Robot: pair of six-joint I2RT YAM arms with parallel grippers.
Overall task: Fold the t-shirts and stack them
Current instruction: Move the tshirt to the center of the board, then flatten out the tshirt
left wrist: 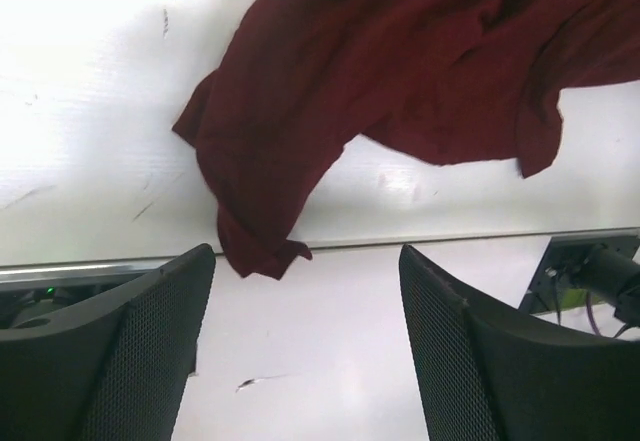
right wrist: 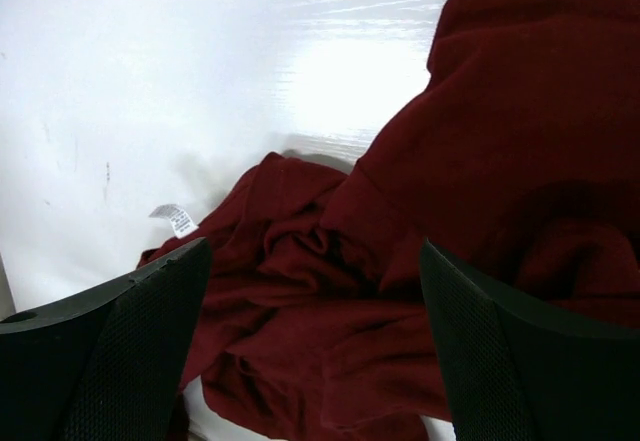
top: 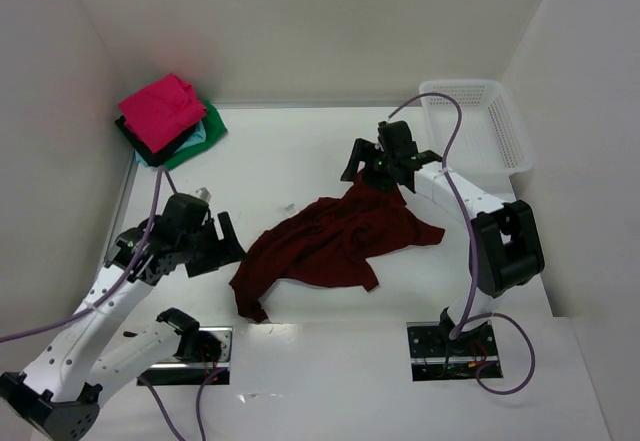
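While both jaw pairs stand released, I see maroon shirt under R gripper, corner just ahead of L gripper.

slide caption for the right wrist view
Jaws open wide above the crumpled maroon t-shirt, white label showing at its edge, on a white table.

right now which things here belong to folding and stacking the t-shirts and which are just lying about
For the job:
- maroon t-shirt, crumpled mid-table
- folded shirt stack, pink on top, far-left corner

Lying about:
- white mesh basket, far-right corner
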